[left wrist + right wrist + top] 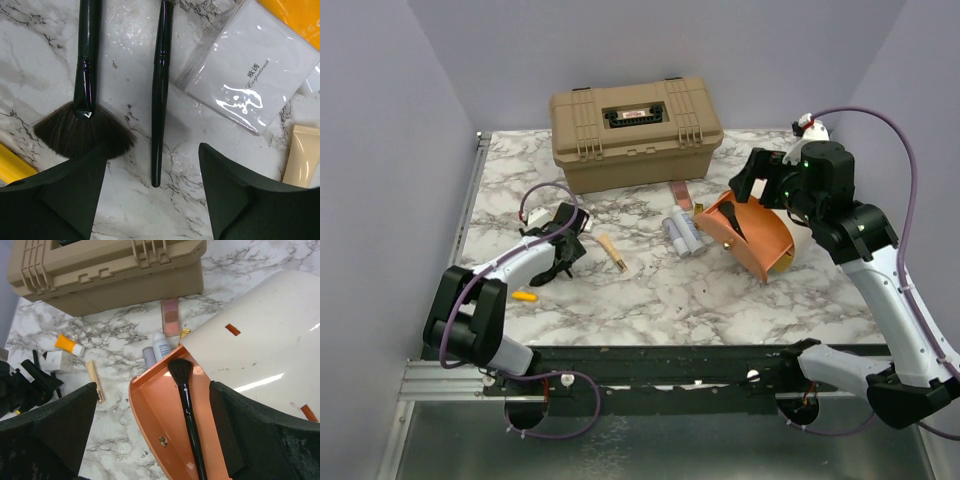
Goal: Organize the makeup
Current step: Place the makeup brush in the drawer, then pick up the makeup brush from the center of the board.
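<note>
**Left tool lines up on a slim brush; drawer lies open**

The left tool (152,150) hangs low over the worktop (670,300). Its jaws are apart and straddle the slim black brush (161,75) without touching it, a stance that suits a pinch across the handle. The fan brush (82,132) lies just beside.

The right tool (153,386) is spread wide above the rounded box (270,340). The box stands with its orange drawer pulled out toward the loose makeup, probably so items can slide in. One black brush (187,400) is inside. The pale tubes (682,235) and the beige squeeze tube lie loose between the arms.

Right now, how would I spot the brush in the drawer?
Find the big tan case at the back. Right of its front lies a rounded cream box with an open orange drawer. The black brush rests inside, the only one not on the marble table.
</note>
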### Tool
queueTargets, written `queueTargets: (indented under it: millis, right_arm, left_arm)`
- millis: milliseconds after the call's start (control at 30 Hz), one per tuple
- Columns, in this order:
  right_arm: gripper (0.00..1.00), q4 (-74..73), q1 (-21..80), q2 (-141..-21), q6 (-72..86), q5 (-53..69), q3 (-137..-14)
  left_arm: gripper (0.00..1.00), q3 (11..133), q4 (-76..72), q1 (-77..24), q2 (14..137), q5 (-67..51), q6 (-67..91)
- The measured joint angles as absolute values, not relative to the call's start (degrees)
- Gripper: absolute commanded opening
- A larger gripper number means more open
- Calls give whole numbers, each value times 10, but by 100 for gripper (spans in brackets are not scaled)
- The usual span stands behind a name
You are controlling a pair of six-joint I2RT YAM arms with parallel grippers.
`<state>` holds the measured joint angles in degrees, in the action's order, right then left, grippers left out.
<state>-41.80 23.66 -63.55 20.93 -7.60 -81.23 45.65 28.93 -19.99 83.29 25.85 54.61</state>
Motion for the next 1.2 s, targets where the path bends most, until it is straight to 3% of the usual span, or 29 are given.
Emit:
queueTargets:
  millis: [300,600,900,1200]
  right_arm:
    - [100,-423,237,-637,209,-69,-812]
    - [100,-427,237,-638,209,-59,-812]
    - [100,-427,237,-638,209,-50,-812]
    - [100,-427,237,-638,209,-50,-810]
  left_arm:
    - [62,474,284,-199,839,257,541]
    - [60,474,284,-199,826,257,538]
    - [47,475,277,-199,831,248,546]
    - [46,474,270,-199,854,235,564]
